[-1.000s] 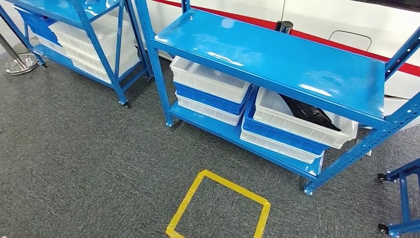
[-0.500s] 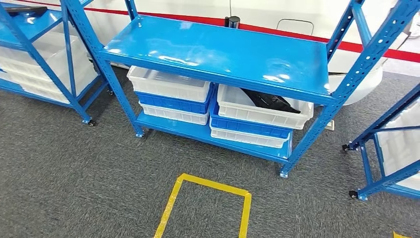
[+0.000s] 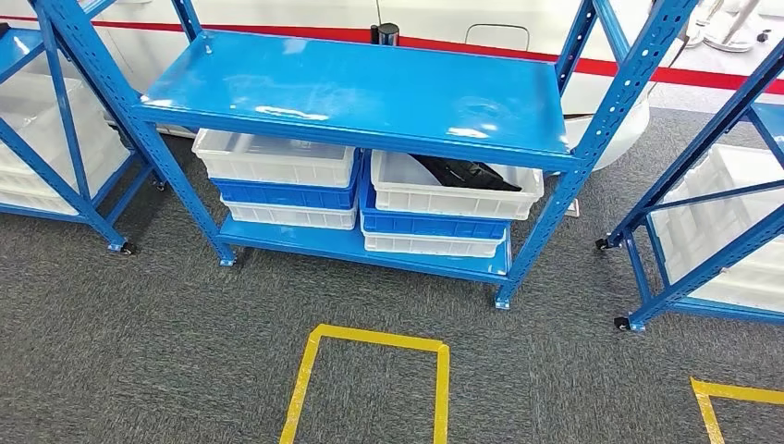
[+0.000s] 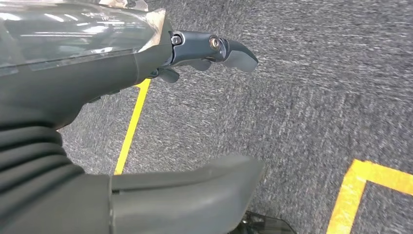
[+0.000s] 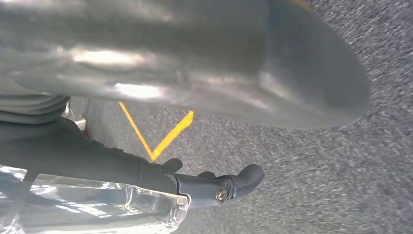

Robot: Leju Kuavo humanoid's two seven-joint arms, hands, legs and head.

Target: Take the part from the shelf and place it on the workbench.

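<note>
Our whole view has swung since a second ago, so the shelf [image 3: 356, 92] now sits square at upper centre: we are lined up to approach. The part [image 3: 459, 172], dark in the white bin [image 3: 444, 196], is half-hidden. Left hand [image 4: 160, 112] and right hand [image 5: 185, 146] hang released, grasping nothing.

Glossy blue painted metal shelf [image 3: 370, 92], smooth plastic bins [image 3: 277, 159], rough grey carpet [image 3: 139, 351], matt yellow tape [image 3: 370, 338]

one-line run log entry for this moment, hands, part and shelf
phase: facing shelf | part: dark, in upper right white bin, not taken | left hand: holds nothing | right hand: holds nothing
</note>
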